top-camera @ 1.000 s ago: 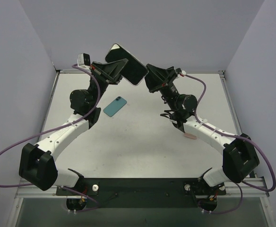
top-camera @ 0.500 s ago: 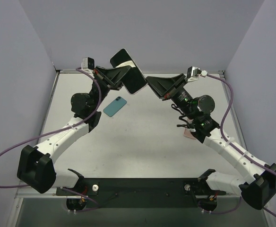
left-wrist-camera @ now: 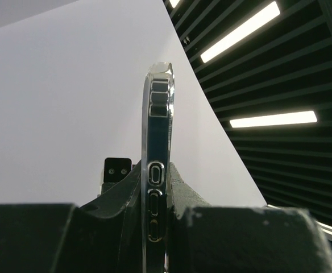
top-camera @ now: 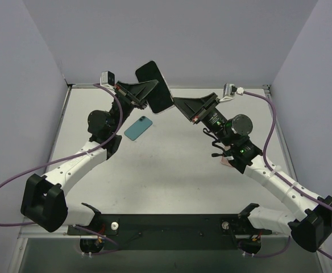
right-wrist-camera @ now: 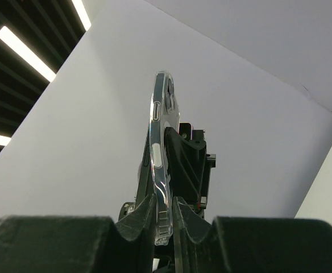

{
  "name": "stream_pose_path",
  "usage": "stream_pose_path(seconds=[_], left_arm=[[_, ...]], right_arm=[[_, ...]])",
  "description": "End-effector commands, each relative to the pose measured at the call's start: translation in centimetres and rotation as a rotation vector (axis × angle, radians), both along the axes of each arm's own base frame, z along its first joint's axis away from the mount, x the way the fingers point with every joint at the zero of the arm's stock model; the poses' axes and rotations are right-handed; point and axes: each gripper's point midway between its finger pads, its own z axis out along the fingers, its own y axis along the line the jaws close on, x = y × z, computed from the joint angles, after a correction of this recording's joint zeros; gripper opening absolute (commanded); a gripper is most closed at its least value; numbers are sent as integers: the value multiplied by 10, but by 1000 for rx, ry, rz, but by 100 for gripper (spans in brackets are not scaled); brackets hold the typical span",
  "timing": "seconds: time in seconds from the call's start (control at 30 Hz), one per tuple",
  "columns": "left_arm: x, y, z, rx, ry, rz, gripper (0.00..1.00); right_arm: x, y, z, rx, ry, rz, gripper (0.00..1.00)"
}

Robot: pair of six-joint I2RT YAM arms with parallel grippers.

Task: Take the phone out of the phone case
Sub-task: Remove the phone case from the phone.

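Both sets of jaws are clamped on one thing, raised toward twelve o'clock above the table: by the left gripper the phone is steadied, while its clear case is apparently pinched by the right gripper, ready for peeling apart.

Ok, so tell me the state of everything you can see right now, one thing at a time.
Phone: lifted off the table, tilted, still in its case.
Clear case: on the phone, pinched by both tools.
Left tool: shut on the cased phone's edge.
Right tool: shut on the case's edge.
Teal phone: flat on the table, untouched.
Pink object: on the table, partly hidden by the right arm.
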Motion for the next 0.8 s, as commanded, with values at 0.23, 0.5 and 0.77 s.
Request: stream_pose_path(seconds=[0.23, 0.5, 0.77], left_arm=[[-157, 87, 116, -463, -573, -148, 0], [-153, 83, 108, -442, -548, -153, 0], [-144, 70, 102, -386, -511, -161, 0]], right_arm=[[-3, 38, -196, -433, 416, 210, 20], [1, 56, -175, -431, 388, 296, 16], [-7, 76, -162, -410, 370, 445, 26]])
